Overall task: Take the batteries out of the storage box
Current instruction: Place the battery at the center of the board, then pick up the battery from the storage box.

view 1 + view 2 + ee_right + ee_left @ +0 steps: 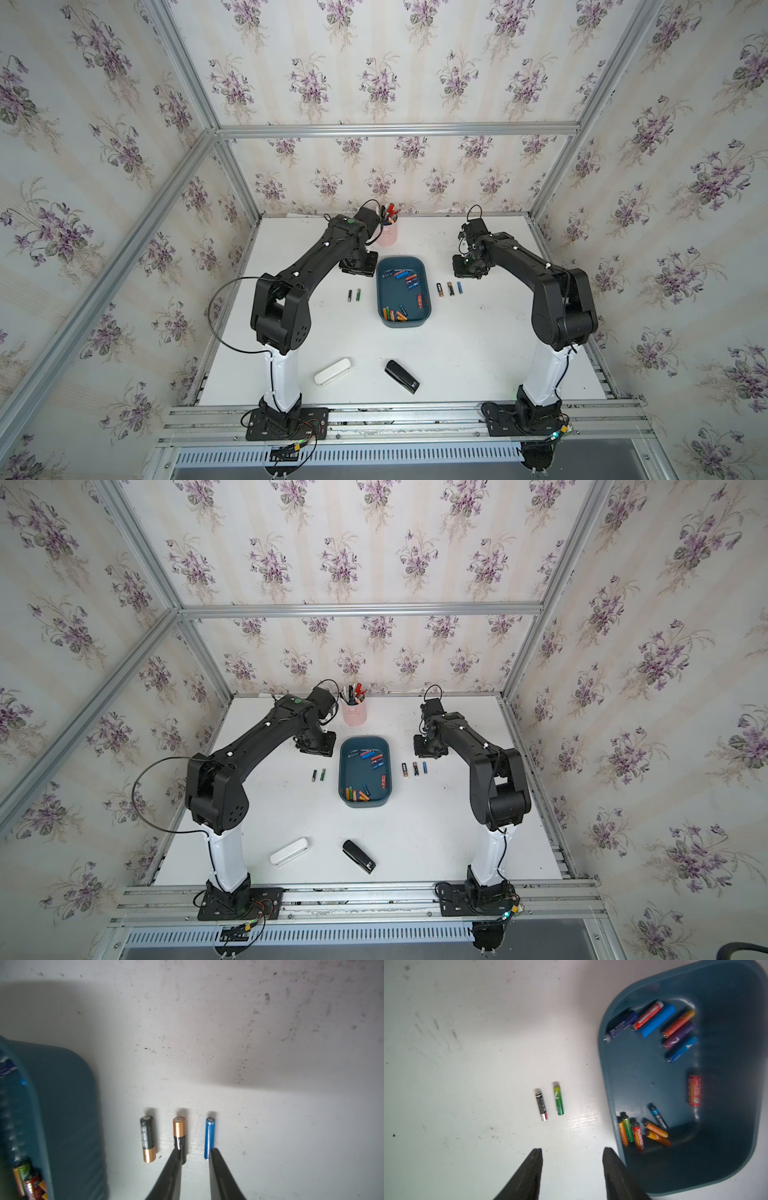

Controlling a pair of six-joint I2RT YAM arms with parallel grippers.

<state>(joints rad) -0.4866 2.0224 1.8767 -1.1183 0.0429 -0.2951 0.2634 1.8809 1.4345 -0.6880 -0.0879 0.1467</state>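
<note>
Hovering beside storage box [643,1080], left claw [572,1149] parted, empty; right claw [195,1150] narrowly parted, empty, between middle black-and-copper battery [179,1132] and blue battery [209,1136].

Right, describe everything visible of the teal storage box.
The dark teal-blue plastic storage box is a shallow, lidless rectangular tray with rounded corners and a smooth, matte look. It sits flat on the white table, near its middle. Inside lie about thirteen small cylindrical batteries: six grouped at the far end, six at the near end, and one red battery alone by a side wall. Nothing else touches it.
</note>
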